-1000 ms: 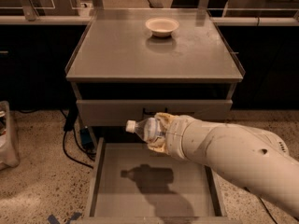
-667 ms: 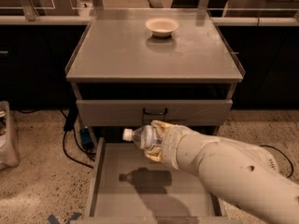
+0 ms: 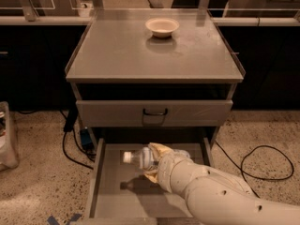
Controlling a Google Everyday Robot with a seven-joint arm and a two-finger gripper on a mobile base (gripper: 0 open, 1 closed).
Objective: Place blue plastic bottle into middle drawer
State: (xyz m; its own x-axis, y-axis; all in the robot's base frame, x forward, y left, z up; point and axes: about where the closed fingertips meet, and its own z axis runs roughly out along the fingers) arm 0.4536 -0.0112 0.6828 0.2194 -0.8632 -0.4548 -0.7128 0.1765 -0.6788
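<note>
The blue plastic bottle (image 3: 140,157) is clear with a white cap pointing left. It lies sideways in my gripper (image 3: 153,161), which is shut on it. The gripper holds the bottle low over the middle drawer (image 3: 107,172), a wide grey tray pulled out from the cabinet; the bottle's shadow falls on the drawer floor just below. My white arm reaches in from the lower right and hides the drawer's right half.
A shallow white bowl (image 3: 162,26) sits on the cabinet top (image 3: 154,50). The upper drawer front with a black handle (image 3: 155,112) is closed. Black cables (image 3: 70,139) lie on the speckled floor left and right of the cabinet.
My gripper has carried the bottle down and a little left, from in front of the drawer front to just above the open drawer's floor.
</note>
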